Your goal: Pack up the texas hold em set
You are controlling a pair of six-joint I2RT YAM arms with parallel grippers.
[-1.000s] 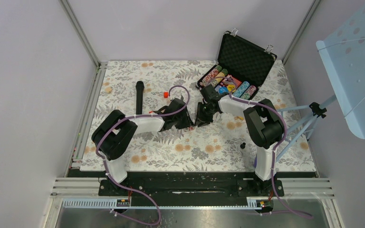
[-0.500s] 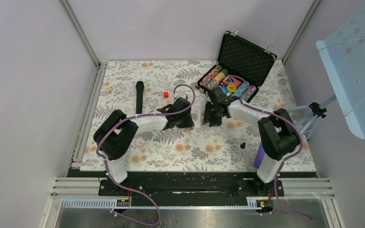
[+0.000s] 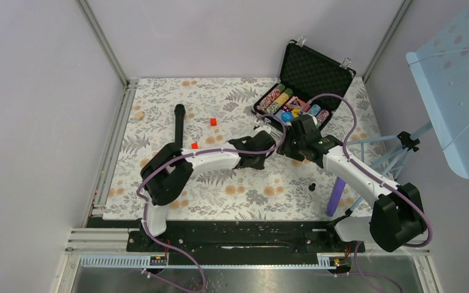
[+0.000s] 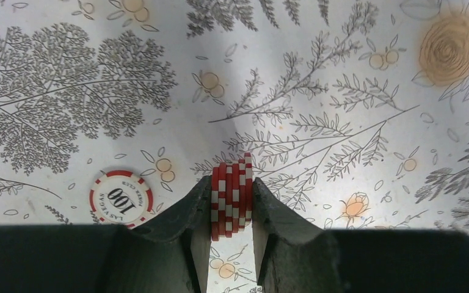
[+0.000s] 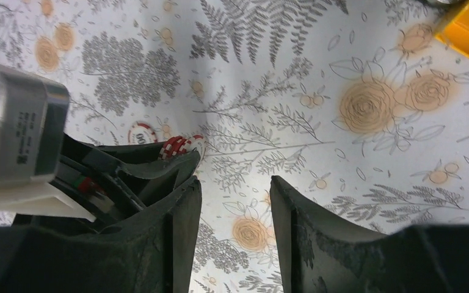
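The black briefcase (image 3: 315,74) stands open at the back right, with rows of striped chips (image 3: 279,99) and coloured pieces in its foam base. My left gripper (image 4: 231,183) is shut on a short stack of red-and-white poker chips (image 4: 231,198), held on edge just above the flowered cloth. A single red-and-white "100" chip (image 4: 121,198) lies flat to its left. In the top view the left gripper (image 3: 266,148) is in front of the case. My right gripper (image 5: 233,180) is open and empty, next to the left one, whose chip stack (image 5: 182,146) shows.
A black microphone (image 3: 179,125) lies at the back left, with two small red blocks (image 3: 213,122) (image 3: 194,146) near it. A small black object (image 3: 311,185) and a purple cylinder (image 3: 337,195) sit at the front right. An ironing board stands beyond the right edge.
Both grippers have moved right, towards the case; the left arm has stretched out with the chip stack. The right gripper's jaws have opened wider.
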